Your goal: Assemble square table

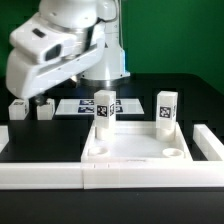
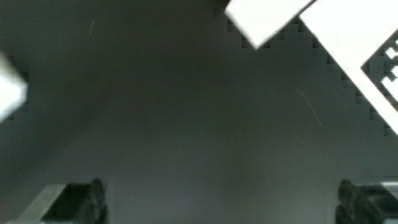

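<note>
Exterior view: hovering over the desk [image 1: 200, 105], hand [image 2: 228, 200] spread wide and empty, near two loose legs [image 1: 17, 108] at the exterior view's left. Seeing the square slab [image 1: 130, 150] against the border rail [image 1: 40, 178], two upright legs [image 1: 105, 106] socketed. Probably fetching a third; needing lowering, centring, closing.

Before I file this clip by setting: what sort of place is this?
Probably a robotics lab bench: a Franka arm over a black table, a marker board of tags, and a white square table slab with tagged legs by a low border rail.
</note>
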You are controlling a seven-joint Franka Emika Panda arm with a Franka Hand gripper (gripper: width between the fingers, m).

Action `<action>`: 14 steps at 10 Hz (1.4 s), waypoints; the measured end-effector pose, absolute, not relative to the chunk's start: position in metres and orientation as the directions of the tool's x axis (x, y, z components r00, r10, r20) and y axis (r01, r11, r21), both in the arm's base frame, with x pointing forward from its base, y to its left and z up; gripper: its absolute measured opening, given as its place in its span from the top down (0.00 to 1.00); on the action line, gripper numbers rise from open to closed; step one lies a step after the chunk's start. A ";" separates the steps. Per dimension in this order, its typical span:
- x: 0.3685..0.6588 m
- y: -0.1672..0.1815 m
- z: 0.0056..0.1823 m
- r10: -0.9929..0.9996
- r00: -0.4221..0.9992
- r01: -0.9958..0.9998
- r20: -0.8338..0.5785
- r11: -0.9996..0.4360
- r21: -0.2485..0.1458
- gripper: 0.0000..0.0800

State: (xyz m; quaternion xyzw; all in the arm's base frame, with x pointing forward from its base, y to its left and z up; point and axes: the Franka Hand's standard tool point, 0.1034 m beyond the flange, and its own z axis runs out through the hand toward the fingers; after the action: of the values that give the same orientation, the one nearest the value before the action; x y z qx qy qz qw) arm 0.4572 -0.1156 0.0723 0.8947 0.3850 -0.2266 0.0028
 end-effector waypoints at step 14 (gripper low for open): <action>0.391 -0.130 0.033 0.092 0.651 0.132 -0.754 -0.991 -0.007 0.19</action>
State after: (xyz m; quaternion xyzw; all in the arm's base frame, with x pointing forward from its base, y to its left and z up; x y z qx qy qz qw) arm 0.3913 -0.1299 0.0333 0.9081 0.0617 -0.4134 0.0241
